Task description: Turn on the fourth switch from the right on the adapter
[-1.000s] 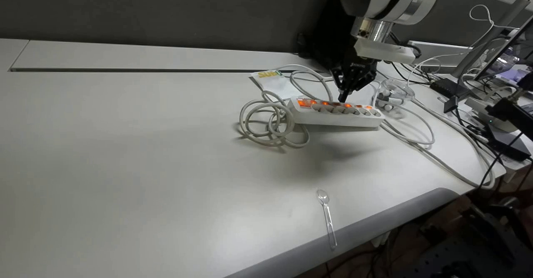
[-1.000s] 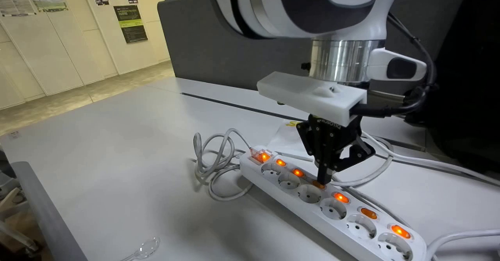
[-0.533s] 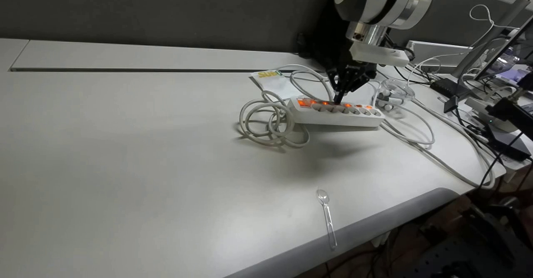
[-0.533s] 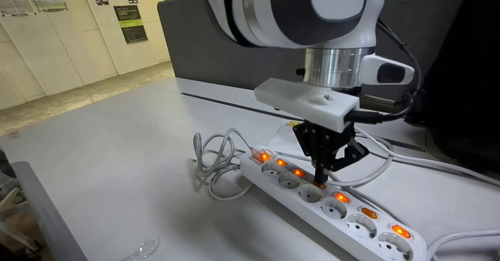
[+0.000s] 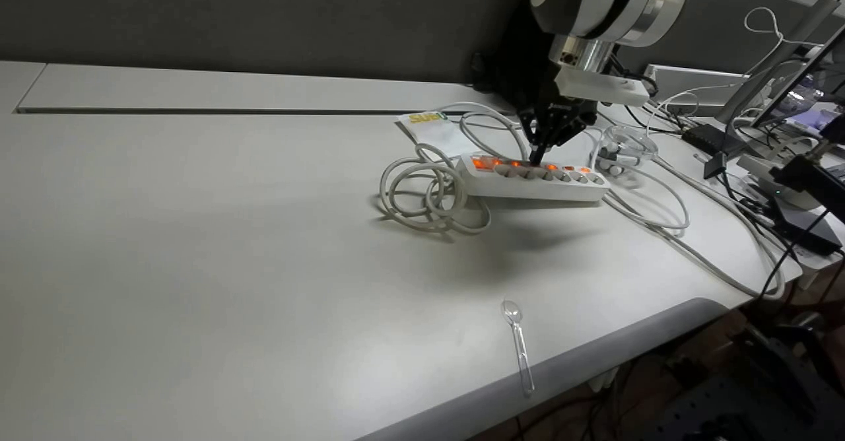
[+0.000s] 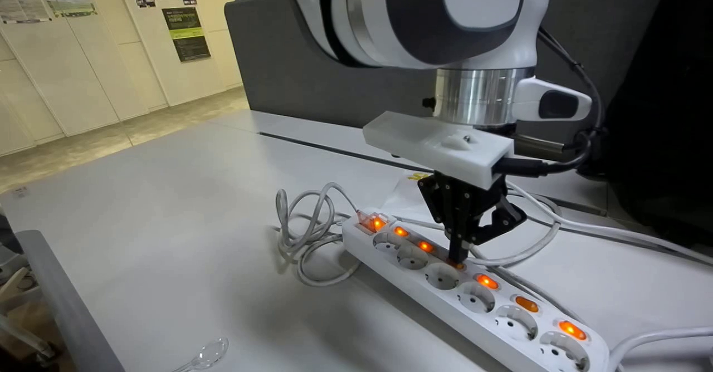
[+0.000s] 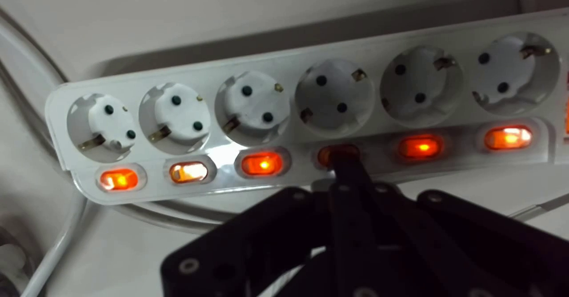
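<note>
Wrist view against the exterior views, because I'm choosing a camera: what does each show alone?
Only the wrist view plainly shows both pin holes in all six sockets. Only the exterior views show the clear spoon and the arm. All three share the white adapter, its orange switches and the closed gripper at their row.

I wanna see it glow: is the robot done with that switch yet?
Not quite. Done: the closed gripper is at the fourth switch from the right in both exterior views. In hand: it seems to be pressing. Left: the glow; what shows of the switch looks dimmer than a lit neighbour.
</note>
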Robot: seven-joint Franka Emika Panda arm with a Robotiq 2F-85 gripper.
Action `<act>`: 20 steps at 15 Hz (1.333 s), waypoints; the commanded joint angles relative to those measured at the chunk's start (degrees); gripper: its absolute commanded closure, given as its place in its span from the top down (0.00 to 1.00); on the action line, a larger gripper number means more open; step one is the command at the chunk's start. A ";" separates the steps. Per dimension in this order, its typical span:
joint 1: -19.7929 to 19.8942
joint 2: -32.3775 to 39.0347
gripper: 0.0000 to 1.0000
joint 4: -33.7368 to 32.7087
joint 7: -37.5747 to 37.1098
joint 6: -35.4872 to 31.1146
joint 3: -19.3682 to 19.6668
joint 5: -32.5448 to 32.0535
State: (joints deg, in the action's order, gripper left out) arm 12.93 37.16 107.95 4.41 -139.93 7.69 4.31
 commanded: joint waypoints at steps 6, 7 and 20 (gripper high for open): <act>2.11 1.19 0.00 -0.02 1.02 -0.32 -0.15 0.25; 3.00 1.62 0.00 -0.61 2.12 0.64 -0.67 0.86; 15.28 10.51 0.00 -16.92 25.30 30.14 -5.77 8.34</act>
State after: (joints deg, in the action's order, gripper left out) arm 27.38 43.38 96.64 28.96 -117.03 1.79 12.47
